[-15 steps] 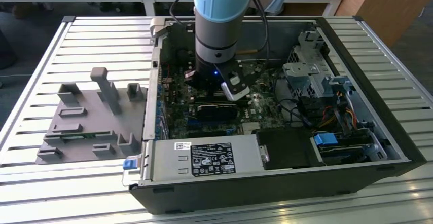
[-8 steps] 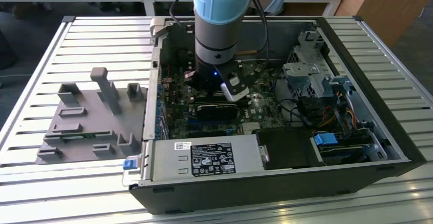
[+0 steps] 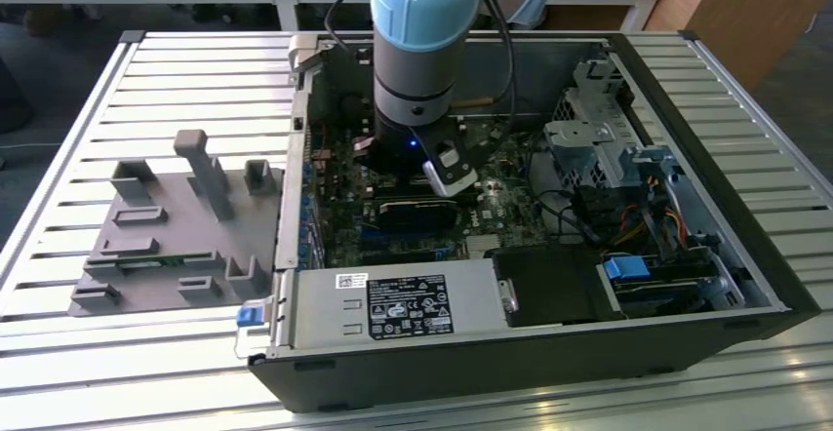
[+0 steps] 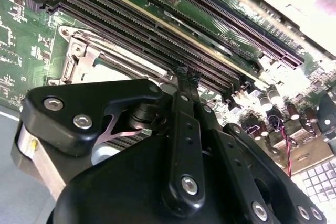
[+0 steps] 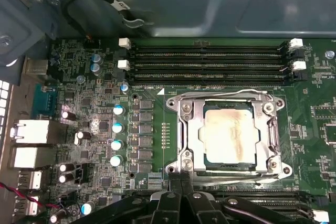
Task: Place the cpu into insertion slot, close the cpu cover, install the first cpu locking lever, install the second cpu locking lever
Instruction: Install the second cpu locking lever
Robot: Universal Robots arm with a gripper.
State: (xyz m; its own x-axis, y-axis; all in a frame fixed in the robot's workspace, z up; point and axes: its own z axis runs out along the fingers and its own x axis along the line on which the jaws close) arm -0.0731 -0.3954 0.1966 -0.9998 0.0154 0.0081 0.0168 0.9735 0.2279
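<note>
In the first wrist view the cpu [image 5: 229, 135] lies flat in the insertion slot [image 5: 236, 168] on the green board, its dull top smeared pale. The cpu cover [image 5: 192, 136], a silvery frame, is folded down around it. Thin metal lever rods [image 5: 220, 94] run along the socket's edges. My gripper [image 5: 181, 181] is shut, its two black fingertips pressed together just at the socket's corner with nothing visible between them. The second wrist view shows the shut fingers [image 4: 185, 108] beside the cover [image 4: 79, 59]. In the exterior view the gripper [image 3: 440, 179] reaches down into the open computer case.
Long black memory slots [image 5: 210, 61] lie just beyond the socket, and a row of capacitors [image 5: 117, 135] beside it. The case holds a labelled silver box [image 3: 397, 306], a drive cage [image 3: 599, 143] and cables. A grey fixture [image 3: 170, 231] sits on the slatted table at the exterior view's left.
</note>
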